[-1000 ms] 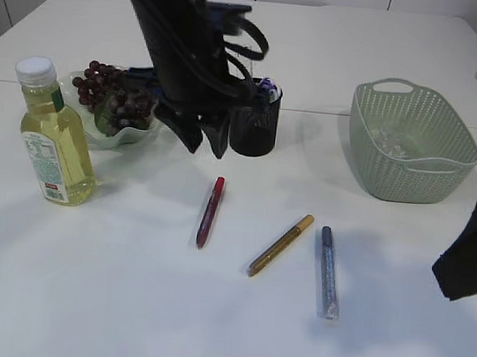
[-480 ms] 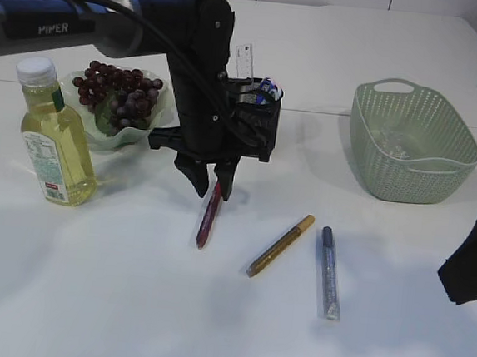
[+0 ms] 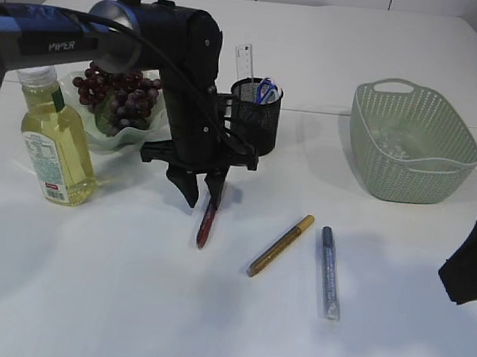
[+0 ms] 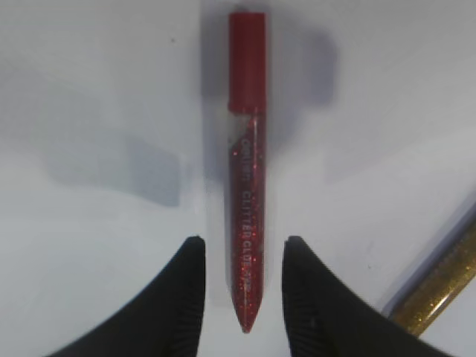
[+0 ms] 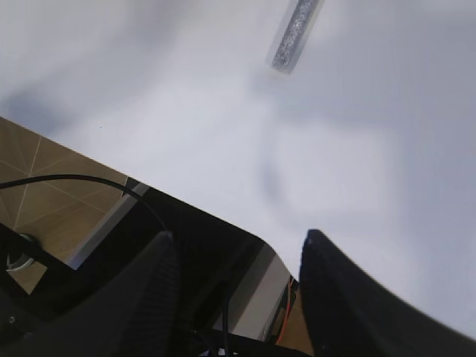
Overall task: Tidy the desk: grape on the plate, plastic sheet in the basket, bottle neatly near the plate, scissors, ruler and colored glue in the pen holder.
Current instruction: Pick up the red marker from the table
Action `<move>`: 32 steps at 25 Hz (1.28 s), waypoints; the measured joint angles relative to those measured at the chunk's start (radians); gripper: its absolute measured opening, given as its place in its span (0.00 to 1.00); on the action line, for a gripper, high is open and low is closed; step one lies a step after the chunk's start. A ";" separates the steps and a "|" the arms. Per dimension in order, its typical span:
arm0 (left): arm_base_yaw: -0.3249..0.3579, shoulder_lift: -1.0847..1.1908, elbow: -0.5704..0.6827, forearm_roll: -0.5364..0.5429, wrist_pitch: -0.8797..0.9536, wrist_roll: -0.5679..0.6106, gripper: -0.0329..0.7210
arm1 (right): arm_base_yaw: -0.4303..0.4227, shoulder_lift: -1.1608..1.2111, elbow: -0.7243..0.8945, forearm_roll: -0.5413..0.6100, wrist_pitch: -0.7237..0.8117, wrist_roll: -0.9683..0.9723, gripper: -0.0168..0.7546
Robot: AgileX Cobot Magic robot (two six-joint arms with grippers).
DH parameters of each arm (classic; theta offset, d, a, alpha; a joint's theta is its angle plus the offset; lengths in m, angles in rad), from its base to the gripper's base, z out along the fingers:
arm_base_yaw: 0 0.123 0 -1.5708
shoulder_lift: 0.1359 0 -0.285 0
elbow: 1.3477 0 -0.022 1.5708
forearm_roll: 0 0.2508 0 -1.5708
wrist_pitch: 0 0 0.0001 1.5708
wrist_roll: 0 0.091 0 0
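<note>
A red glitter glue pen lies on the white table. My left gripper stands open, one finger on each side of the pen's pointed end, with a small gap both sides. Further right lie a gold glue pen and a silver glue pen. The black mesh pen holder holds the ruler and scissors. Grapes rest on the plate, the bottle beside it. My right gripper hangs open and empty over the table's near edge.
The green basket stands at the back right with the clear plastic sheet inside. The left arm blocks part of the plate. The table's near edge runs under the right gripper.
The left arm has come down from beside the pen holder toward the table. Its fingers now straddle the red glue pen. The right arm has hardly moved.
</note>
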 joint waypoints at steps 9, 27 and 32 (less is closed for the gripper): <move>0.000 0.041 -0.007 -0.023 -0.004 0.000 0.39 | 0.000 0.000 0.000 -0.001 0.000 0.000 0.57; 0.000 0.061 -0.009 -0.024 -0.044 0.006 0.39 | 0.000 0.000 0.000 -0.001 0.000 -0.005 0.57; 0.000 0.061 -0.009 -0.022 -0.048 0.010 0.37 | 0.000 0.000 0.000 -0.002 0.000 -0.005 0.57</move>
